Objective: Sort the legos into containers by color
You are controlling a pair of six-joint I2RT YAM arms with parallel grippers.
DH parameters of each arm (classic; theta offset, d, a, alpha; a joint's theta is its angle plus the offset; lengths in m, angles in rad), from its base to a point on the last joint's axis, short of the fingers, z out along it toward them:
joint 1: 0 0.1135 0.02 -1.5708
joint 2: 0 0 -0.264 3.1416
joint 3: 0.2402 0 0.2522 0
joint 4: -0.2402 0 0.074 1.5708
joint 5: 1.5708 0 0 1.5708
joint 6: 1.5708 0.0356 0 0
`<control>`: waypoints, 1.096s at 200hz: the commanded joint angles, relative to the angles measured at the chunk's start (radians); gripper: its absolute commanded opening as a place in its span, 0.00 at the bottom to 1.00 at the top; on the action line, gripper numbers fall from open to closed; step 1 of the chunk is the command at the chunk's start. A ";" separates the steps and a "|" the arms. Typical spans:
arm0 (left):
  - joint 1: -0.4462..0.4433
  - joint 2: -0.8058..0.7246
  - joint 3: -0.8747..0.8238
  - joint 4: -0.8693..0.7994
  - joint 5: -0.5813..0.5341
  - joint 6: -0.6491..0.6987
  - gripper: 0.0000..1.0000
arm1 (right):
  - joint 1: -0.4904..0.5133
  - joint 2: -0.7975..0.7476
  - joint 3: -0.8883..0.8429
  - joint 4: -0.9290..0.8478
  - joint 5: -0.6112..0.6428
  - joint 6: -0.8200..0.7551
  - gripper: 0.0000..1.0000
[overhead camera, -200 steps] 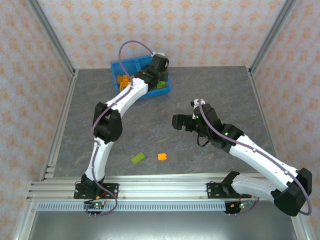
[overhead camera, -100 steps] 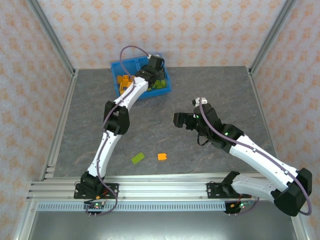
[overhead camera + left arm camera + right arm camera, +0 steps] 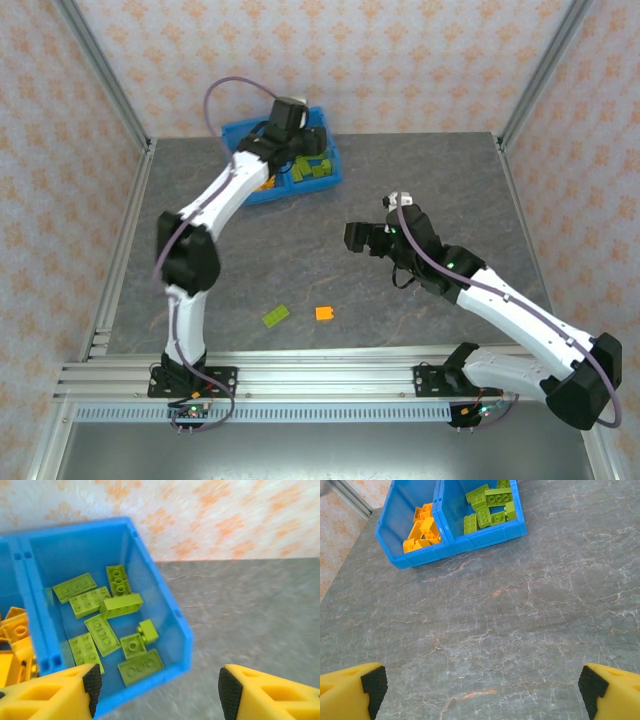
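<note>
Top external view: grey surface [image 3: 300, 240], walled on three sides, aluminium rail [image 3: 330, 372] along the 6 o'clock edge. Left arm [image 3: 215, 200] stretched out to 12 o'clock over the blue bin [image 3: 485, 536]; right arm [image 3: 500, 305] bent in from 4 o'clock, wrist near centre. Bin sits at 11–12 o'clock against the back wall: orange bricks [image 3: 422, 529] in its left compartment, lime green bricks [image 3: 100, 622] in its right. Left fingers [image 3: 91, 685] spread, nothing between them, poised above the green compartment's near wall. Right fingers [image 3: 374, 684] spread wide and empty, facing the bin across bare surface. Two legos not yet sorted, both near the rail at 6 o'clock: a lime green brick [image 3: 275, 316], long axis about 8-to-2 o'clock, and a squarish orange brick [image 3: 324, 313] just at its 3 o'clock side, a gap between. From the right fingers they lie toward 7–8 o'clock, orange the closer. Judgement: right arm is better placed for either; left would have to fold right back. Room all round both bricks, rail the only nearby edge.
</note>
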 commanded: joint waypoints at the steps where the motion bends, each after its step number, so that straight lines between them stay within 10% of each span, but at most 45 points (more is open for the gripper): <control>1: -0.026 -0.219 -0.239 0.050 0.041 0.012 0.66 | 0.003 0.018 0.040 0.047 0.024 -0.027 0.99; 79: -0.188 -0.684 -0.848 -0.344 -0.071 -0.077 0.67 | 0.002 0.146 0.080 0.114 -0.063 -0.099 0.99; 137: -0.336 -0.655 -1.039 -0.327 -0.001 -0.198 0.67 | 0.002 0.184 0.076 0.094 -0.325 -0.194 0.99; 219: -0.372 -0.499 -1.129 -0.240 0.086 -0.214 0.72 | 0.003 0.193 0.061 0.074 -0.325 -0.189 0.99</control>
